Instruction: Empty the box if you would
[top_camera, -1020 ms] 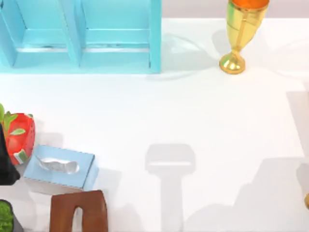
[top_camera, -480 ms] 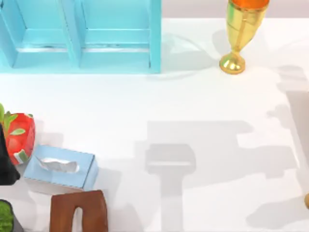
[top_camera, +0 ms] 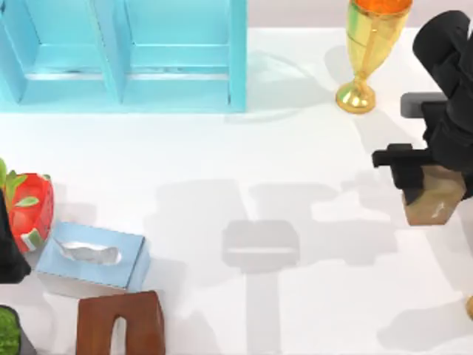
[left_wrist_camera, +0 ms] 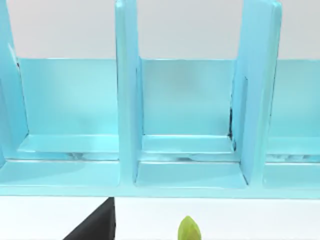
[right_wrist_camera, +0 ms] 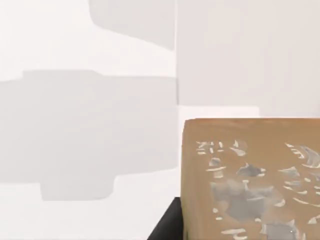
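Top view: the white surface [top_camera: 222, 155] carries a blue shelf unit [top_camera: 122, 55] at the back left, a gold cup [top_camera: 366, 52] back right, and a pale blue tissue box [top_camera: 92, 255] front left beside a strawberry [top_camera: 29, 207]; the right tool [top_camera: 421, 185] (arm black) grips a tan box [top_camera: 436, 200] above the right side; the left arm [top_camera: 9, 244] sits at the left edge.

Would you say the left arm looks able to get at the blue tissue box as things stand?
Probably yes. The left arm sits at the table's left edge, right beside the blue tissue box, whose top lies open from above; the strawberry and brown holder flank it closely.
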